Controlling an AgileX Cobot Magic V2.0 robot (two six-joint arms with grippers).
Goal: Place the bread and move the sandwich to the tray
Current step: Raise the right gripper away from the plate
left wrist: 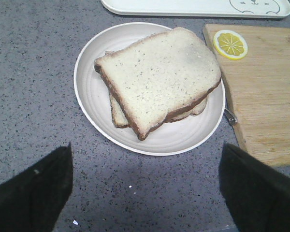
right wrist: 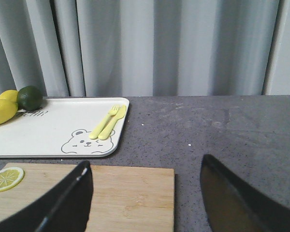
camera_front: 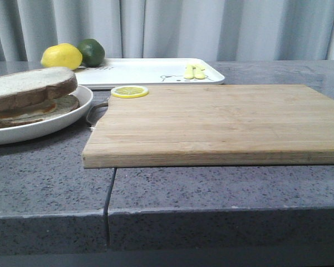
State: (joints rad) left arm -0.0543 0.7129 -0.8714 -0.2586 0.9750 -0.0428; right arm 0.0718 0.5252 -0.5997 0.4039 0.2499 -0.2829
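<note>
- My left gripper (left wrist: 145, 193) hangs over the grey counter (left wrist: 34, 96) with its fingers (left wrist: 31, 193) spread wide and nothing between them; only their dark tips reach into the left wrist view.
- My right gripper (right wrist: 145, 193) is likewise spread and empty, above the near end of the cutting board (camera_front: 211, 119); neither arm shows in the front view.
- The bread (left wrist: 159, 77) lies on top of the sandwich (left wrist: 117, 112) on the round plate (left wrist: 92, 96), at the left of the counter.
- I cannot make out the egg: the top slice covers nearly everything, and the front view gives only a thin brownish edge between the slices.
- The plate's left part is cut off in the front view.
- The tray (camera_front: 150, 72) sits behind the board, holding a lemon (camera_front: 61, 56), an avocado (camera_front: 92, 52) and small yellow cutlery (right wrist: 108, 122).
- A lemon slice (camera_front: 129, 91) rests on the board's far left corner.
- Something metallic (left wrist: 230, 117) peeks out between plate and board; I cannot tell what it is.
</note>
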